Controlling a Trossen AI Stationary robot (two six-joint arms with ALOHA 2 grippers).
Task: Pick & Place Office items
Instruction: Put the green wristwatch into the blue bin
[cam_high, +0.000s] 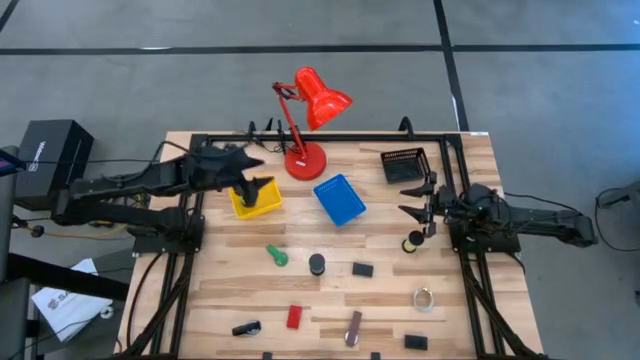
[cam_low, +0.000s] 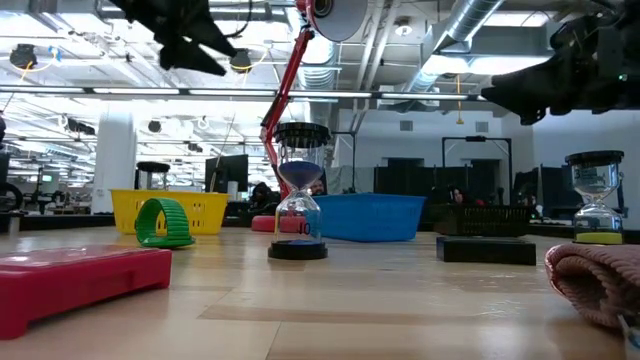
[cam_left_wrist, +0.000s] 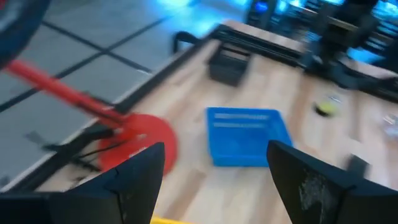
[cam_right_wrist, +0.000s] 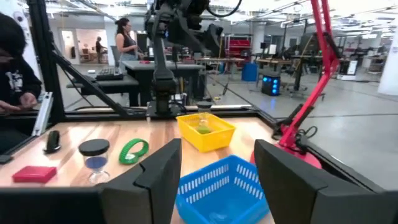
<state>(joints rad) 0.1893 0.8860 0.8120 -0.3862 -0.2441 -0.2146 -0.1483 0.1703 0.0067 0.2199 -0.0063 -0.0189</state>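
Observation:
My left gripper hangs open above the yellow tray, fingers slanting toward the blue tray, with nothing between them. My right gripper stands open and level at the table's right side, near the black mesh tray, also with nothing between its fingers. A small piece lies in the yellow tray. On the bare wood rest a green piece, a black hourglass, a black block, a yellow-based hourglass, a silvery ring, a red block and a brown-silver bar.
The red desk lamp stands on its round base at the far edge between the yellow and blue trays, its arm leaning up and its shade above. More black pieces lie near the front edge. Black frame rails run along the table's sides.

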